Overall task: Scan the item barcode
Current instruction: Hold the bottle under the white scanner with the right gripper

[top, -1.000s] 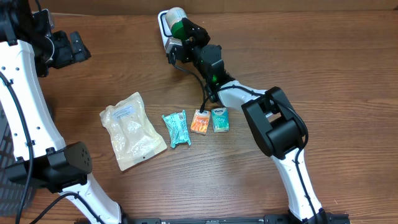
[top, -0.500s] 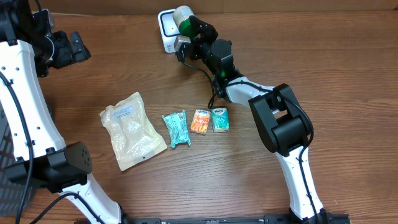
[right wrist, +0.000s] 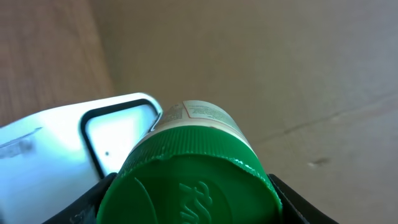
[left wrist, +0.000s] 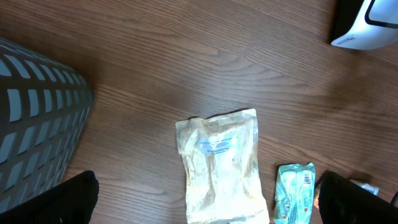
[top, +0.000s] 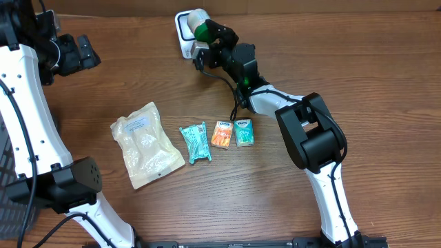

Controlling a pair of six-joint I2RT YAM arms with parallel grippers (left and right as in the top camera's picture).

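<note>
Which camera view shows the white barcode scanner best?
The right wrist view: the scanner fills its left side, close, with the dark-framed window facing the camera. Overhead shows it small, the bottle overlapping it. The left wrist view catches only one corner.

A wooden table (top: 386, 83) is carrying a pale pouch (top: 145, 145), a teal packet (top: 195, 142), an orange packet (top: 221, 134) and a green packet (top: 243, 132) lying in a row; a white scanner (top: 182, 31) is standing by its far edge.

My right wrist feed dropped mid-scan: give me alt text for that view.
A green-capped bottle fills the lower frame, gripped by the right end effector, its labelled body beside the dark-framed window of the white scanner. Tan backdrop behind.
</note>
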